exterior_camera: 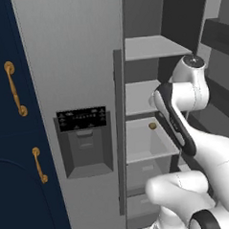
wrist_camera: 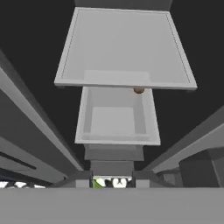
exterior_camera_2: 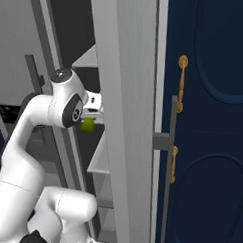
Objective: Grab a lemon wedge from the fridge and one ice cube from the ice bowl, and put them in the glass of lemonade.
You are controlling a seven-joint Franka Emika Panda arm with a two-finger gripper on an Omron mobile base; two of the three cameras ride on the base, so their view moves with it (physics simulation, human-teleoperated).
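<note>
Farthest left of the fingers: navy cabinet (exterior_camera: 4,157), 2 brass handles (exterior_camera: 14,89).
Fridge (exterior_camera: 69,56): left door closed, dark dispenser panel (exterior_camera: 84,140); right side open, 3 pale shelves.
Lemon wedge (exterior_camera: 152,126): between the fingers, at the bottom centre in the hand view (wrist_camera: 138,90), held by them.
Gripper (exterior_camera_2: 97,109): inside the fridge; cannot tell how wide the fingers stand.

I see flat, even rendered light, soft and slightly blurry; the tall grey two-door fridge (exterior_camera: 75,66) has a dark interior.
</note>
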